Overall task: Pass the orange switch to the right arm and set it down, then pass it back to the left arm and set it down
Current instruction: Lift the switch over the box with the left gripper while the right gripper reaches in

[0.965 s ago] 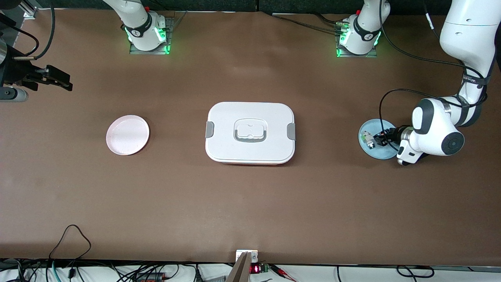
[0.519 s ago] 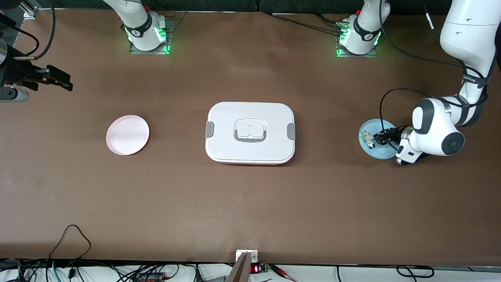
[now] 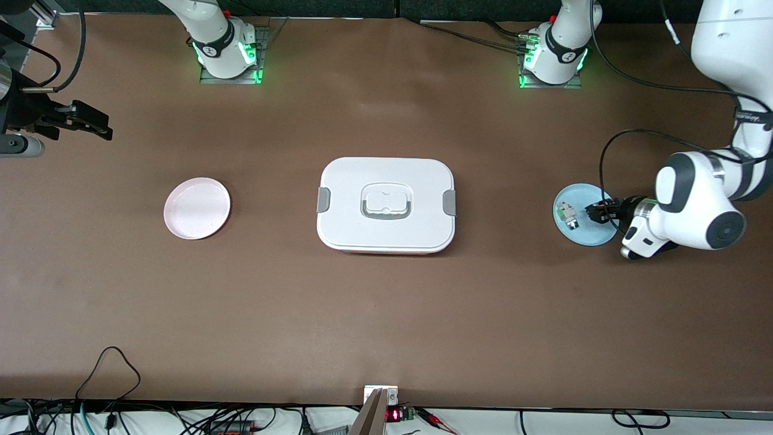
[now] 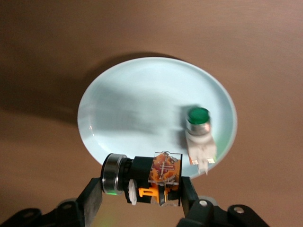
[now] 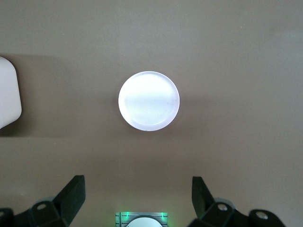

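Front view first: the left tool (image 3: 595, 212) hangs over the pale blue plate (image 3: 570, 232) at the left arm's end of the desk (image 3: 386, 314), its fingers clenched on the orange switch (image 3: 590, 211). Left wrist view makes the grip plain (it looks straight down between the fingers): the orange switch (image 4: 156, 178) sits crosswise between the two black fingers (image 4: 92, 198), dark cylindrical end with a silver ring toward one finger, orange-and-clear body toward the other, lifted clear of the pale blue plate (image 4: 137, 109) below. A small white-and-green component (image 4: 199, 135) lies on that plate, near its rim, apart from the switch.

At the middle of the desk stands the white box (image 3: 386, 204), lid on, grey clips at both short ends and a grey recessed handle on top, a reddish strip showing along its lower edge. Toward the right arm's end lies a pink plate (image 3: 197, 208), bare.

The right arm waits, its right tool (image 3: 84, 122) held over the desk edge at its own end. Right wrist view shows the right tool's fingers (image 5: 71, 194) spread wide and released, nothing between them, with the pink plate (image 5: 148, 100) below and one corner of the box (image 5: 9, 92) at the margin.
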{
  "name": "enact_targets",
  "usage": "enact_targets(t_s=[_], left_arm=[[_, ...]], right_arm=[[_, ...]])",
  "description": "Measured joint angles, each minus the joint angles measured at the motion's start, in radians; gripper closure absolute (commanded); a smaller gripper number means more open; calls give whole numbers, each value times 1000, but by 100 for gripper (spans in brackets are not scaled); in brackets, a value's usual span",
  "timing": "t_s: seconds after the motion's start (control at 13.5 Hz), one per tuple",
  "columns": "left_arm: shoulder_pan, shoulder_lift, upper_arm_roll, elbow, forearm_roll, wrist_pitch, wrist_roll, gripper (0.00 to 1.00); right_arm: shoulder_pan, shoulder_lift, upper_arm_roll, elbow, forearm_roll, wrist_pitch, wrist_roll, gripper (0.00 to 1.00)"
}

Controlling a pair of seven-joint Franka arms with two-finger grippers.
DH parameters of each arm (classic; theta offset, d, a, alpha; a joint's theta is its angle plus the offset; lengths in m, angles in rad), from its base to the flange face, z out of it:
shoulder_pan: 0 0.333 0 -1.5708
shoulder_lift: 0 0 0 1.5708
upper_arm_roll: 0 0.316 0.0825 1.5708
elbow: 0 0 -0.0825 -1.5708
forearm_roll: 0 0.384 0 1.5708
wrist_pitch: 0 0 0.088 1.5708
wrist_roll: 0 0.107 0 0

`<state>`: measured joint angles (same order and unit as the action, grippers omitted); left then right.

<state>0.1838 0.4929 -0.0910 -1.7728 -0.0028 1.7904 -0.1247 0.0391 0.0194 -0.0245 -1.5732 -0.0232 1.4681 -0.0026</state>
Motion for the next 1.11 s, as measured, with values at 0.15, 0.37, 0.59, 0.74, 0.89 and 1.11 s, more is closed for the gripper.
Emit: enact_targets(t_s=[0.15, 0.37, 0.59, 0.74, 0.89, 1.11], left_arm=[[-3, -13, -5, 55, -1, -73, 147, 95], [-3, -20, -72, 145, -16, -192, 222, 100], [-9, -37, -186, 253, -125, -305, 225, 100], [-11, -48, -272, 310, -186, -328, 227, 100], [-12, -53, -372, 351, -212, -329, 228, 100], [-12, -55, -488, 397, -327, -284, 229, 100]], right_arm=[[8, -1, 1, 1, 36, 0, 0, 0], [24, -10, 13, 5, 75, 0, 0, 0], [32, -19, 29, 11, 131, 1, 1, 0], [33, -19, 29, 14, 214, 8, 0, 0], [33, -19, 29, 14, 326, 33, 0, 0], [32, -4, 29, 13, 532, 58, 1, 0]])
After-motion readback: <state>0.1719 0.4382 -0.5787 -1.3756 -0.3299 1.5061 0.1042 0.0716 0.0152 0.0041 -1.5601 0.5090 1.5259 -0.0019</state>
